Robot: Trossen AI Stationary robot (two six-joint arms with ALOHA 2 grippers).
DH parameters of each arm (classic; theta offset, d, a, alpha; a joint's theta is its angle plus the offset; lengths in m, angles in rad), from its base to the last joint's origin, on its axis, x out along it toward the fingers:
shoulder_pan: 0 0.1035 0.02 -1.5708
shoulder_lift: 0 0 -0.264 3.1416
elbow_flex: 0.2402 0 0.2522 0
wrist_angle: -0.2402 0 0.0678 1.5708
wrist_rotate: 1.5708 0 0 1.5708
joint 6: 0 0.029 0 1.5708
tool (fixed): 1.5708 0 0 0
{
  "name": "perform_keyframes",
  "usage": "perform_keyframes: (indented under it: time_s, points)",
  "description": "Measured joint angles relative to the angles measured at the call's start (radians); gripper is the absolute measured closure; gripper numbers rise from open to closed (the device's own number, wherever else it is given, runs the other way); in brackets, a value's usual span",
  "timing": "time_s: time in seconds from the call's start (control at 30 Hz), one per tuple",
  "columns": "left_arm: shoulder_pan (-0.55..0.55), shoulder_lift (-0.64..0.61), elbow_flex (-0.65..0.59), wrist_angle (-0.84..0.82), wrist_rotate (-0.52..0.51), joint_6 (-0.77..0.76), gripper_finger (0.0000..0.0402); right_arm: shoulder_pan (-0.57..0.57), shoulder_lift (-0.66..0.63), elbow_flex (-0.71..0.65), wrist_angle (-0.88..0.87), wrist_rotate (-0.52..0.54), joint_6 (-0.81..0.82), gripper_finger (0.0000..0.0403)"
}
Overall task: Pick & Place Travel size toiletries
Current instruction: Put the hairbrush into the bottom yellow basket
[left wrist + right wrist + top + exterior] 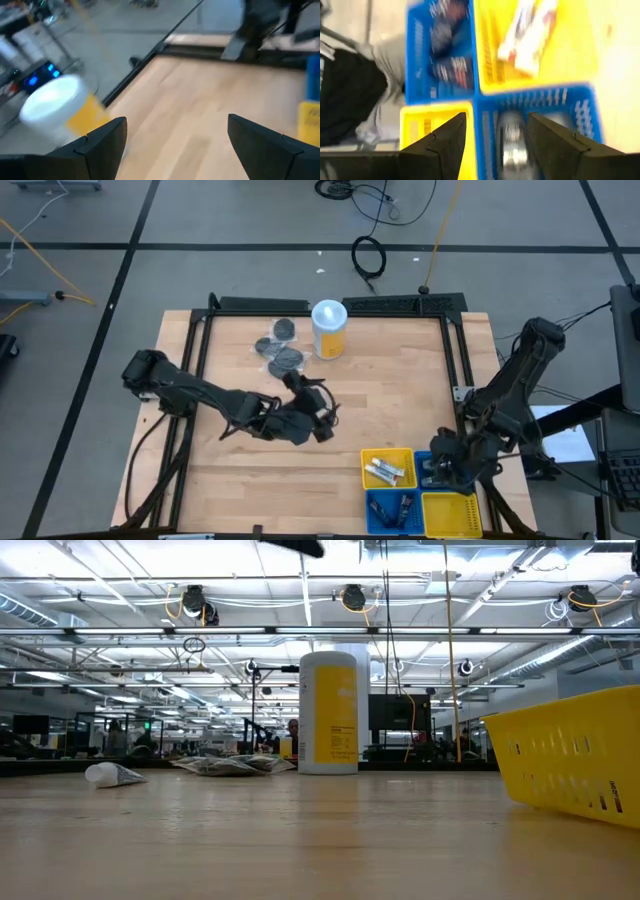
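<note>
Low view: white tube [113, 775] lying on the bench [300, 840], unseen overhead. High view: grey packets [279, 348] beside canister [329, 329]; white tubes [386, 471] in yellow bin [388, 453]. Left gripper [318, 418] mid-bench, jaws wide, empty. Right gripper [497, 137] over blue bin [580, 112] holding silvery item [512, 142], jaws apart, empty.
</note>
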Motion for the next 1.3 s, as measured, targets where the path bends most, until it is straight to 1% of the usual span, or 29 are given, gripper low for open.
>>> perform_keyframes:
  time_s: [0.1, 0.17, 0.23, 0.3, 0.37, 0.43, 0.5, 0.6, 0.73, 0.93, 1.07, 1.3]
  points:
    - [0.028, -0.015, 0.0, -0.184, -0.035, -0.117, 0.0062, -0.035, -0.037, 0.0, 0.021, 0.091, -0.109, 0.02]
    - [0.054, -0.016, 0.001, -0.318, -0.036, -0.202, 0.0062, -0.06, -0.062, 0.0, 0.047, 0.149, -0.178, 0.02]
    - [0.085, -0.012, 0.0, -0.441, 0.002, -0.293, 0.0062, -0.089, -0.085, 0.0, 0.08, 0.199, -0.243, 0.02]
    - [0.119, -0.002, 0.0, -0.51, 0.053, -0.368, 0.0062, -0.115, -0.104, 0.0, 0.107, 0.233, -0.3, 0.02]
    - [0.149, 0.008, 0.0, -0.557, 0.085, -0.404, 0.0062, -0.141, -0.12, 0.0, 0.142, 0.245, -0.364, 0.02]
    - [0.178, 0.025, 0.0, -0.565, 0.084, -0.407, 0.0062, -0.163, -0.13, 0.0, 0.163, 0.261, -0.423, 0.02]
    - [0.209, 0.051, 0.0, -0.568, 0.09, -0.374, 0.0062, -0.183, -0.137, 0.0, 0.179, 0.261, -0.475, 0.02]
    - [0.254, 0.101, 0.0, -0.564, 0.133, -0.317, 0.0062, -0.21, -0.141, 0.0, 0.191, 0.261, -0.521, 0.02]
    - [0.308, 0.164, 0.0, -0.578, 0.215, -0.314, 0.0062, -0.231, -0.141, 0.0, 0.205, 0.26, -0.55, 0.02]
    - [0.377, 0.246, 0.0, -0.567, 0.267, -0.301, 0.0062, -0.237, -0.141, 0.0, 0.206, 0.26, -0.586, 0.02]
    - [0.419, 0.294, 0.0, -0.567, 0.324, -0.277, 0.0062, -0.237, -0.141, 0.0, 0.208, 0.26, -0.593, 0.02]
    - [0.462, 0.345, 0.0, -0.564, 0.353, -0.26, 0.0062, -0.237, -0.141, 0.0, 0.206, 0.26, -0.597, 0.02]
